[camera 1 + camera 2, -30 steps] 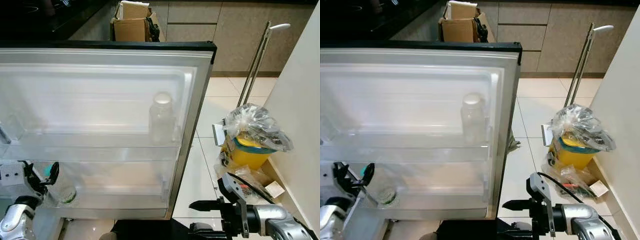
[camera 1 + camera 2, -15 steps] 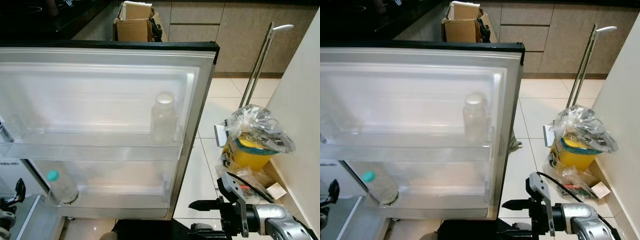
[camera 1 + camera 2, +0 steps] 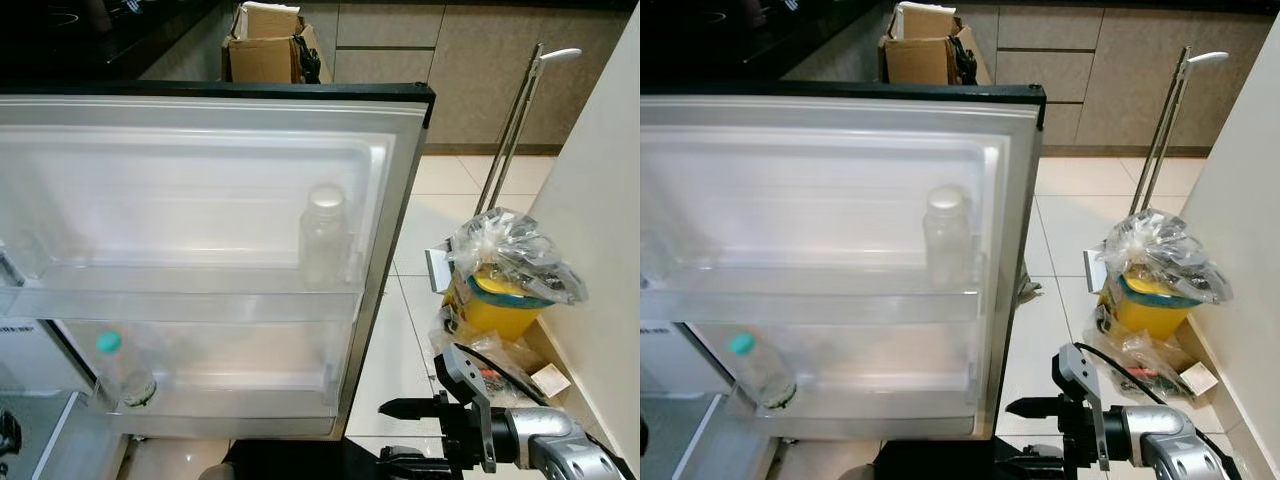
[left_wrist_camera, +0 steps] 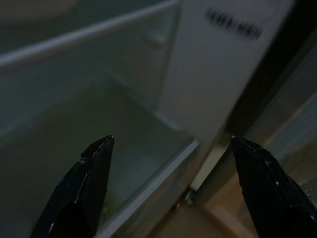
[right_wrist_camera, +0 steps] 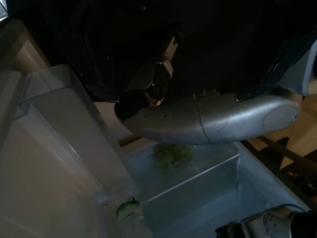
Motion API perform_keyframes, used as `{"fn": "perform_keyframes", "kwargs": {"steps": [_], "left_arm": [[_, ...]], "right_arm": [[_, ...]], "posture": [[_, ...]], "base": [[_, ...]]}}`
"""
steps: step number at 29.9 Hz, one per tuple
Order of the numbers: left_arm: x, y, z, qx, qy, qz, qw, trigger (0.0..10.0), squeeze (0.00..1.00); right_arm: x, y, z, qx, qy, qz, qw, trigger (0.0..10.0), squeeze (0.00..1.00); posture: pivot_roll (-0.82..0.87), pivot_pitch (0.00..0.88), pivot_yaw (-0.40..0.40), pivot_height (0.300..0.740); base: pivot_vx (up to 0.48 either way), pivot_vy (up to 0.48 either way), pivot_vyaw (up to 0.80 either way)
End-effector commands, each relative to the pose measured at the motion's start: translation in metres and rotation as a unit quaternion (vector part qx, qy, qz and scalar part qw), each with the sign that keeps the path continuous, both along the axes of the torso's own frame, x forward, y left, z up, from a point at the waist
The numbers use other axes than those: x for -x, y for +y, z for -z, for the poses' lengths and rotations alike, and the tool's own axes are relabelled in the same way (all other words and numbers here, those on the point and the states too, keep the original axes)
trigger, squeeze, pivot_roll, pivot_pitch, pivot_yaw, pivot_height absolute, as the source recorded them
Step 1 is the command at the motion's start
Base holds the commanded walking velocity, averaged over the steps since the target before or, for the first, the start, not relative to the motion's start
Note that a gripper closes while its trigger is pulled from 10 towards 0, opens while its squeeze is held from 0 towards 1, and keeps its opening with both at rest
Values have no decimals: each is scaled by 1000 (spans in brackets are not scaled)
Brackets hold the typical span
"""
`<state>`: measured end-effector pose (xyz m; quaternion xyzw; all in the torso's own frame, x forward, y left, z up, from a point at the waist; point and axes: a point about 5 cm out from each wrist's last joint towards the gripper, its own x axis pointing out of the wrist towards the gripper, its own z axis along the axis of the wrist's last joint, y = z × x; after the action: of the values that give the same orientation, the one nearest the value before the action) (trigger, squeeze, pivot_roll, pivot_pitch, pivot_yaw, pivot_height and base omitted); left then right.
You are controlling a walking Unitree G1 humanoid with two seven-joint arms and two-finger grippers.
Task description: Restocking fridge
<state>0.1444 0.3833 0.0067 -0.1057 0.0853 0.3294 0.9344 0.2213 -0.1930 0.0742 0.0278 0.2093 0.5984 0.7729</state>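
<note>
A: What do the head views show?

B: A fridge door (image 3: 395, 200) stands open, its inner side of white moulded plastic with clear shelves. On the upper shelf (image 3: 180, 300) stands a frosted jar (image 3: 322, 236) with a white lid, at the end near the door's outer edge. In the lower shelf (image 3: 230, 400) a clear water bottle (image 3: 122, 372) with a teal cap leans at the far left end.

A: And the right gripper (image 3: 405, 435)?

B: It hangs low beside the door edge. One black finger points to the left and a second lies below it, apart from it, with nothing between them. On the tile floor near it sits a yellow bin (image 3: 495, 305) covered by a crinkled clear plastic bag, and a cardboard box (image 3: 265, 45) stands beyond the door.

A: The left wrist view?

B: It is dim. The left gripper (image 4: 171, 168) has its two black fingers wide apart and it holds nothing. Behind them is a glass shelf and a white wall with a blurred label which I cannot read.

A: The right wrist view?

B: It is very dark. A silver arm (image 5: 213, 119) crosses the picture. Below it is a clear drawer with something green and blurred inside, and the bottle's body below its green-looking cap is cut off at the edge.
</note>
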Motion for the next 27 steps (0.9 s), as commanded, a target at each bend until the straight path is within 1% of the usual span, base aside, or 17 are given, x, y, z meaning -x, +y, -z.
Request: {"fn": "perform_keyframes", "kwargs": {"steps": [1, 2, 3, 4, 5, 7, 9, 10, 14, 16, 21, 23, 26, 27], "left_arm": [[6, -12, 15, 31, 23, 3, 999, 10000, 1000], [7, -14, 18, 35, 30, 8, 999, 10000, 1000], [9, -19, 23, 47, 40, 6, 998, 10000, 471], [10, -20, 25, 53, 42, 5, 998, 10000, 208], [12, -23, 28, 60, 47, 4, 997, 10000, 0], [13, -25, 30, 64, 53, 6, 997, 10000, 0], [14, -32, 37, 79, 63, 8, 995, 10000, 0], [14, -32, 37, 79, 63, 8, 995, 10000, 0], [24, -42, 50, 113, 90, -9, 989, 10000, 0], [29, -47, 56, 125, 106, -11, 986, 10000, 0], [36, -62, 68, 146, 139, 4, 979, 10000, 0], [39, -66, 71, 152, 146, 7, 977, 10000, 0], [41, -69, 73, 160, 152, 8, 975, 10000, 0], [42, -71, 75, 163, 158, 13, 974, 10000, 0]], "right_arm": [[-1, -1, 3, 9, -5, 10, 1000, 10000, 0], [-2, -2, 4, 10, -7, 14, 1000, 10000, 0], [-2, -3, 8, 17, -5, 23, 1000, 10000, 0], [-2, -4, 10, 19, -3, 26, 999, 10000, 0], [-2, -5, 12, 22, -1, 31, 999, 10000, 0], [-2, -5, 13, 25, -1, 34, 999, 10000, 0], [-2, -7, 18, 32, 3, 46, 998, 10000, 0], [-2, -7, 18, 32, 3, 46, 998, 10000, 0], [-4, -10, 31, 59, 3, 84, 995, 10000, 0], [-4, -12, 37, 67, 11, 98, 993, 10000, 0], [-1, -18, 54, 86, 34, 140, 986, 10000, 0], [0, -20, 58, 74, 48, 158, 984, 10000, 0], [0, -22, 59, 43, 64, 174, 982, 10000, 0], [1, -24, 61, 36, 72, 182, 980, 10000, 0]], "posture": [[-38, 64, 4, 547], [-38, 64, 4, 547], [-38, 64, 4, 547], [-39, 63, 4, 547], [-38, 63, 5, 547], [-38, 65, 6, 547], [-38, 64, 7, 547], [-38, 64, 7, 547], [-40, 63, 10, 547], [-40, 63, 10, 547], [-39, 62, 12, 547], [-42, 61, 13, 547], [-42, 62, 14, 547], [-42, 63, 14, 556]], "base": [[0, 0, 0], [0, 0, 0], [0, 0, 0], [0, 0, 0], [0, 0, 0], [0, 0, 0], [0, 0, 0], [0, 0, 0], [0, 0, 0], [0, 0, 0], [0, 0, 0], [0, 0, 0], [0, 0, 0], [0, 0, 0]]}}
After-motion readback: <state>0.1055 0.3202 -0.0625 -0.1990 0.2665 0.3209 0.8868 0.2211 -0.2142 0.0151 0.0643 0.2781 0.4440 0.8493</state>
